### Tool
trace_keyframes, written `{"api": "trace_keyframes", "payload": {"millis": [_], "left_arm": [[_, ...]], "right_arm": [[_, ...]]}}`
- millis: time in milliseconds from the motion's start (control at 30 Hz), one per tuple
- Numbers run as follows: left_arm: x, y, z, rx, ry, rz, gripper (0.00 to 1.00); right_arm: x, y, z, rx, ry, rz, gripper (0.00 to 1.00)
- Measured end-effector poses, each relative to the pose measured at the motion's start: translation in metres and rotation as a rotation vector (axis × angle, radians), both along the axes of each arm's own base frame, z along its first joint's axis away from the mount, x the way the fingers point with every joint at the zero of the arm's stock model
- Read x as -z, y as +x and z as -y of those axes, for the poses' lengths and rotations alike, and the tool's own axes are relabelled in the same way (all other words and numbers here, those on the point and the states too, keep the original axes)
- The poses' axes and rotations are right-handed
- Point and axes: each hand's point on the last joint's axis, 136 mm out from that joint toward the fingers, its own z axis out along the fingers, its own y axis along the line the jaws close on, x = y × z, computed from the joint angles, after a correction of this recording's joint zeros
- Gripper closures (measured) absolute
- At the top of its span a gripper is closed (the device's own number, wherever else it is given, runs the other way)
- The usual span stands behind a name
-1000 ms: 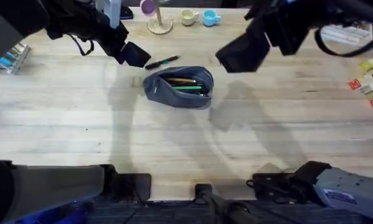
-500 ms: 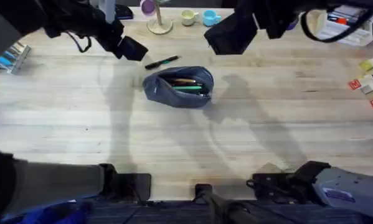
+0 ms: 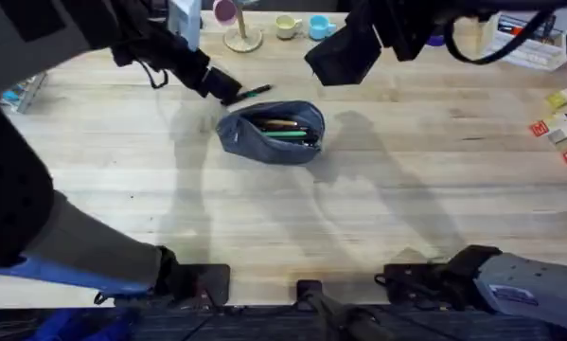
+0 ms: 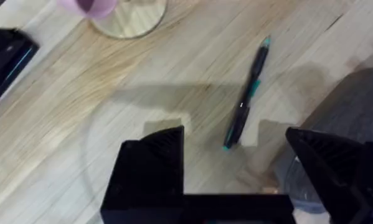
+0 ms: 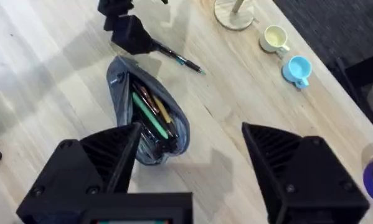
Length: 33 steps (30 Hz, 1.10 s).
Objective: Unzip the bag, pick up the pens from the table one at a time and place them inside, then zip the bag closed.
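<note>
The bag [image 3: 271, 133] lies unzipped mid-worktop [image 3: 378, 208], holding green and orange pens [image 3: 288, 129]. One black pen [image 4: 246, 93] lies just behind it, the spread left hand [image 4: 236, 171] over its end. The right hand [image 5: 189, 168] hovers spread above.

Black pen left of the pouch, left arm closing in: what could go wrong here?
1. The pen lies flat on the table; the left end effector, open, straddles only its near end, so a grasp may tip or roll it.
2. The bag lies close beside; a finger could snag its fabric.
3. The bag's opening looks narrow and already holds pens, so insertion may catch.
</note>
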Motion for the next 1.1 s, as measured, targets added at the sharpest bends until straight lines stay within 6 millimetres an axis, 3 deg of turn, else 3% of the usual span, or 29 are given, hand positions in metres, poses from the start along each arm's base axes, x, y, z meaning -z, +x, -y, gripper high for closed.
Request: {"api": "trace_keyframes", "payload": {"millis": [200,367,767,1100], "left_arm": [[0.021,0.004,0.018,0.042,-0.002,-0.026,0.008],[0.039,0.005,0.020,0.043,-0.004,-0.061,0.008],[0.040,0.004,0.025,0.053,-0.024,-0.069,0.008],[0.066,-0.004,0.029,0.050,0.047,-0.151,0.008]], "right_arm": [[0.000,0.000,0.000,0.000,0.000,0.000,0.005],[0.000,0.000,0.000,0.000,0.000,0.000,0.004],[0.000,0.000,0.000,0.000,0.000,0.000,0.004],[0.000,0.000,0.000,0.000,0.000,0.000,0.004]]}}
